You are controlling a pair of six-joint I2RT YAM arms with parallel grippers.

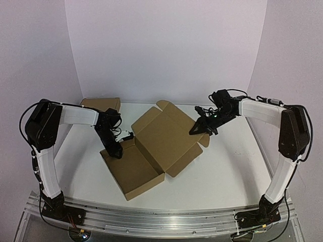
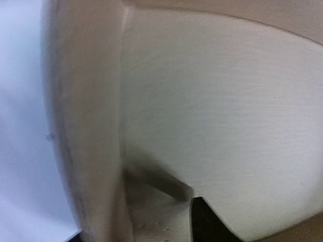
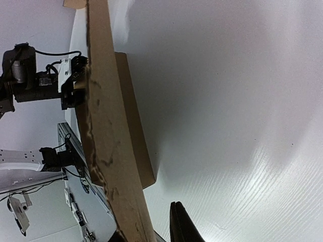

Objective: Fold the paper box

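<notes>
At far left, a small plain brown cardboard box (image 1: 101, 104) sits at the back of the white table (image 1: 227, 171), well apart from the work. In front of it, the left gripper (image 1: 114, 147) reaches down onto the left wall of the paper box (image 1: 156, 146), a brown die-cut cardboard mailer lying open and skewed at the middle of the table. Its shallow tray faces the arms and its broad lid is laid back toward the rear wall. The left wrist camera shows blurred cardboard pressed close to the lens, white table at left and both dark fingertips (image 2: 202, 222). This claw is spread, not pinching the wall. At right, the right gripper (image 1: 203, 127) meets the lid's right-hand side flap. Its wrist view shows the panel's raw edge running just beside one dark finger (image 3: 182, 228). It is closing but not yet clamping the flap. The fold looks only partly done, with the tray walls raised and the lid open. The likely risk is the light box sliding or swivelling on the smooth tabletop if the right arm swings the lid before the left arm has the tray pinned. An uneven pull on one flap could also crease the panel off its score line or pop a raised wall flat.
</notes>
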